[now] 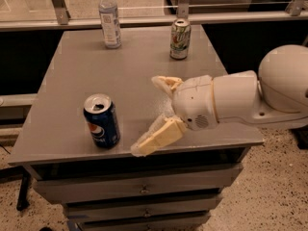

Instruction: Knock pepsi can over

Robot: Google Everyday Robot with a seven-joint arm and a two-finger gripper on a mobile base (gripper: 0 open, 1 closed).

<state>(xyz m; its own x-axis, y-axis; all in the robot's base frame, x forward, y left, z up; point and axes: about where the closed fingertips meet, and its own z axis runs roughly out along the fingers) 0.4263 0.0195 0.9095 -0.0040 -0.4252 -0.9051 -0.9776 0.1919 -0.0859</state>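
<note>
The pepsi can (101,121), dark blue with a red-white-blue logo and an opened silver top, stands upright near the front left of the grey table (86,71). My gripper (147,114) is open and empty, its two cream fingers spread wide and pointing left towards the can. One finger (155,138) hangs over the table's front edge, a short gap to the right of the can. The other finger (164,83) sits further back over the table. The gripper does not touch the can.
A green-and-white can (180,39) stands upright at the back right of the table. A clear plastic bottle (109,18) stands at the back left. Drawers (144,189) sit below the tabletop. A metal railing with glass (144,13) runs behind the table.
</note>
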